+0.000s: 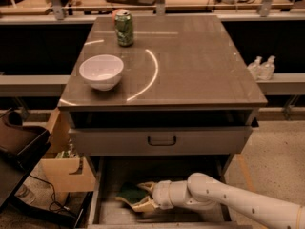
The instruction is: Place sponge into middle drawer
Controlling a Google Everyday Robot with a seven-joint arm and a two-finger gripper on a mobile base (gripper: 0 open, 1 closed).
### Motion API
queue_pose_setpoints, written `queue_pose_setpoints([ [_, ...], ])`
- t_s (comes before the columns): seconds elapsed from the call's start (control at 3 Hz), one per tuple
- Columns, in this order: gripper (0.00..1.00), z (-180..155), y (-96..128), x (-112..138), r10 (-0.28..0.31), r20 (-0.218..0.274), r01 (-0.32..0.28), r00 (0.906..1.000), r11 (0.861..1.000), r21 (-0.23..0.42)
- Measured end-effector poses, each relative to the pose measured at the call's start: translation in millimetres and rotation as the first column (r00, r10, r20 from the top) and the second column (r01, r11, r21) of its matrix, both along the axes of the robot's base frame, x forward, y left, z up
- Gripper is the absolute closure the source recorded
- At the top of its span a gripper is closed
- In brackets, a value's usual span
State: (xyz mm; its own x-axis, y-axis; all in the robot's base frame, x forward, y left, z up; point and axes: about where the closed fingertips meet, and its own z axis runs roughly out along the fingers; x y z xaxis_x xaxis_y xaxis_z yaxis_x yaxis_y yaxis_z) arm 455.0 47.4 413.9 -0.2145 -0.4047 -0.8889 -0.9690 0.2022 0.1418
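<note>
The white arm (238, 204) reaches in from the lower right, low in front of the cabinet, and its hand (140, 196) sits inside the open middle drawer (97, 194), over the left part of the tray. The hand is clenched on the sponge (128, 192): one pale finger (147, 186) lies along the sponge's far edge and the other runs under its near edge, so the sponge is pinched between them. The dark green scrub layer faces up, and a strip of yellow foam shows along the lower left edge. The sponge is within the drawer's walls, left of centre and toward the front. Whether it touches the drawer floor cannot be told.

Above the open tray, a grey drawer front (205, 141) with a black handle (161, 140) is closed. On the table (200, 66), a white bowl (101, 71) stands near the left edge, and a green drink can (124, 27) stands upright behind it, well apart from the bowl. A curved streak of reflected light crosses the table surface between them and the middle.

To the right of the table, two small clear bottles (262, 67) stand side by side on a lower ledge. A cardboard box (66, 173) sits on the floor left of the cabinet, just beside the open drawer.
</note>
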Motion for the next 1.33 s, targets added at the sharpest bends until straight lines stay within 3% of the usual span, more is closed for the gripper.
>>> queue_pose_setpoints([
  [0.33,1.0,-23.4,13.4,9.7,0.044,-0.014,-0.045,0.999,0.996,-0.073],
  [0.67,0.84,-26.9,18.3,8.6,0.057,-0.019,-0.058,0.9982,0.995,-0.081],
  [1.33,0.39,-27.6,21.5,6.8,0.063,-0.021,-0.065,0.9978,0.995,-0.079],
])
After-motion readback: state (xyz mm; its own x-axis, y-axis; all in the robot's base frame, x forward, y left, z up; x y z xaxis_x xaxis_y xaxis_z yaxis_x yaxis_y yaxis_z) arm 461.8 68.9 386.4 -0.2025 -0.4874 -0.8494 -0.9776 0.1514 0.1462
